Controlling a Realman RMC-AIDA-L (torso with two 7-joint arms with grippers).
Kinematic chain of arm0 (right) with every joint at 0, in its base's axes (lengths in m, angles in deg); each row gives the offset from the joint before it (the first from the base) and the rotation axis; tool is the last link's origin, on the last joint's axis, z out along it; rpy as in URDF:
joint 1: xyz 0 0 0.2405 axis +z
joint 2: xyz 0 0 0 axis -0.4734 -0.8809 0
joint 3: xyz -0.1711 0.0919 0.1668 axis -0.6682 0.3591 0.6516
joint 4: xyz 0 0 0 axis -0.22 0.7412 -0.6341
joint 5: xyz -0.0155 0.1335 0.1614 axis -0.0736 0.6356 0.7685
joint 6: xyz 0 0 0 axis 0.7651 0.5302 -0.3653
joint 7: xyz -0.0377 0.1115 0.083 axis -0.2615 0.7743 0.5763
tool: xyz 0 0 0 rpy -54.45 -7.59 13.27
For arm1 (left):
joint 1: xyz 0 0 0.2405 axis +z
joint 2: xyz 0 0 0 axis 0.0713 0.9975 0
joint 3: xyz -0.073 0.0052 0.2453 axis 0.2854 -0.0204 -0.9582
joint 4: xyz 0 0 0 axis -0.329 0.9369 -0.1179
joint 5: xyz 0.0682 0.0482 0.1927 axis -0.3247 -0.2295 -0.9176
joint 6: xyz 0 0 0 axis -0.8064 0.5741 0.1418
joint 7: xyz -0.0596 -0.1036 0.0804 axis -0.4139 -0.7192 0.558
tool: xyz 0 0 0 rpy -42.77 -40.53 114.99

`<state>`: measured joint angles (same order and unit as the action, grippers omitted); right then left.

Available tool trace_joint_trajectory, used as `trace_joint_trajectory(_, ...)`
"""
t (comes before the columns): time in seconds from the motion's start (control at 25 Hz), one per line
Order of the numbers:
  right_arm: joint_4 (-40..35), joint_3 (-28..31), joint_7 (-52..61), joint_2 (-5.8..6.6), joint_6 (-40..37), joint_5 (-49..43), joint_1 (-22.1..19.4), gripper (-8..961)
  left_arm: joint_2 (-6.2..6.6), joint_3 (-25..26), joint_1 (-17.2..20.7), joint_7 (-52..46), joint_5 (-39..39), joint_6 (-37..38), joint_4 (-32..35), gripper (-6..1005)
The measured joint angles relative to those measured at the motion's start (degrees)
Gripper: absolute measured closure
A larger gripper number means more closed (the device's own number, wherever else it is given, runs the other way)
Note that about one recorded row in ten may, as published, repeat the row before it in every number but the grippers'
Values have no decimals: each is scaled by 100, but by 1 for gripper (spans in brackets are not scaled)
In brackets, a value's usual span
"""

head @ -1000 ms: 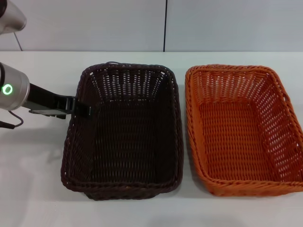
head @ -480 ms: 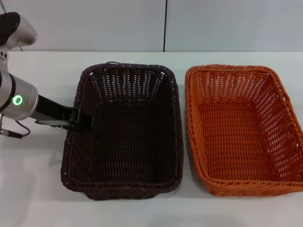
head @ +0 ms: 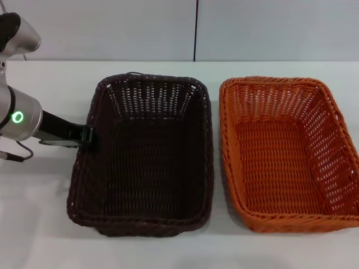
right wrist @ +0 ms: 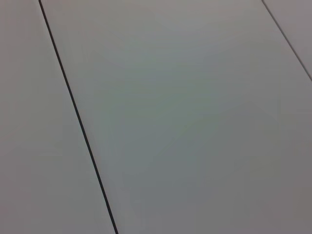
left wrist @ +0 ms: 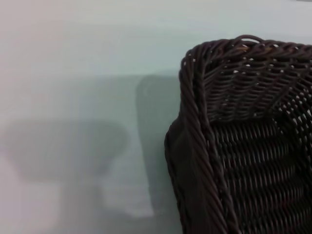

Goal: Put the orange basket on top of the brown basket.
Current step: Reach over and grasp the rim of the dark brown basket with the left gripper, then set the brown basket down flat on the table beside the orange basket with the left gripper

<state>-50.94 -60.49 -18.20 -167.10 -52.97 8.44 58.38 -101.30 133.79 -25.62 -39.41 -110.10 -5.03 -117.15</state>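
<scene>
The brown basket (head: 143, 157) stands on the white table (head: 39, 207), left of centre in the head view. The orange basket (head: 286, 151) stands to its right, side by side with a narrow gap between them. Both are upright and empty. My left gripper (head: 88, 135) reaches in from the left and sits at the brown basket's left rim, about halfway along it. The left wrist view shows a corner of the brown basket (left wrist: 243, 146) from close by and none of my fingers. My right gripper is out of view.
The grey wall (head: 112, 28) with a dark vertical seam (head: 196, 31) rises behind the table's far edge. The right wrist view shows only pale panels with dark seams (right wrist: 78, 126). Bare table lies in front of and left of the baskets.
My left gripper has drawn back to the left along the brown basket's left rim. The brown basket has shifted a little to the left. The orange basket has not moved.
</scene>
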Motion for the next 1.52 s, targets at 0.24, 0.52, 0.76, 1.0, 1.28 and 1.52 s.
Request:
trace_joint_trajectory(0.24,0,8,0,-1,-6,2,-14,262,0,18,0,89,-6,5,31,784)
trace_joint_trajectory(0.52,7,8,0,-1,-7,71,-23,262,8,152,-35,365,-23,-84,-31,796)
trace_joint_trajectory(0.76,9,8,5,-1,-31,75,-35,262,41,1248,-340,1280,280,-682,-183,799)
trace_joint_trajectory(1.0,9,8,8,-1,-37,80,-58,262,248,1704,-714,2195,367,-1216,40,799)
trace_joint_trajectory(1.28,15,-12,45,-1,-39,81,-60,263,339,1725,-1235,2925,639,-1604,690,790)
trace_joint_trajectory(1.52,82,-46,85,-4,-44,81,-54,263,518,1724,-2179,3606,877,-1704,2137,783)
